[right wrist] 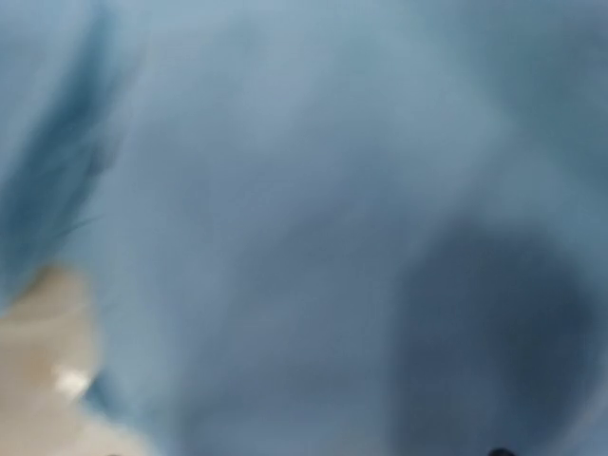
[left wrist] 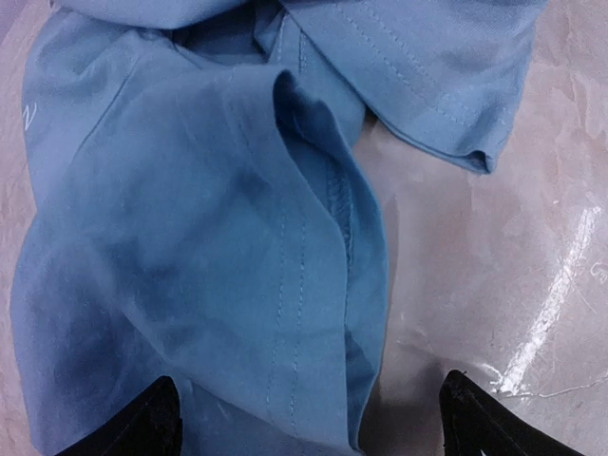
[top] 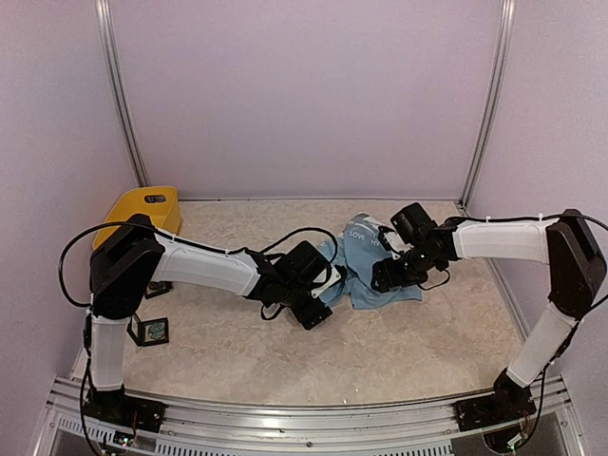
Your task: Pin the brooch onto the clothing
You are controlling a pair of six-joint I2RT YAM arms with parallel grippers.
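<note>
Pale lilac walls [top: 304, 95] close in a mottled beige table [top: 237, 351], with both arms reaching toward its middle.

The left gripper [left wrist: 309, 432] has its jaws spread wide and holds nothing. In its own wrist view, one black fingertip [left wrist: 142, 427] sits over the blue T-shirt [left wrist: 190, 247] and the other over bare table, so a stitched, folded hem runs down between them. I cannot tell whether either tip touches the cloth.

The right gripper [top: 388, 275] is low over the shirt's right side. Its jaws stand open, though from above they are a dark lump against the fabric. Its own camera gives mostly a blur of blue with a sliver of table in the lower left corner.

The shirt lies crumpled between the two grippers at mid-table. The overhead view shows white lettering on an upturned part near the right wrist, and the left wrist view shows seams and a sleeve opening.

Only the overhead view takes in the rest. A yellow bin [top: 142, 204] stands at the back left, and a small dark square thing [top: 152, 330] lies by the left arm's base, too small to make out.
</note>
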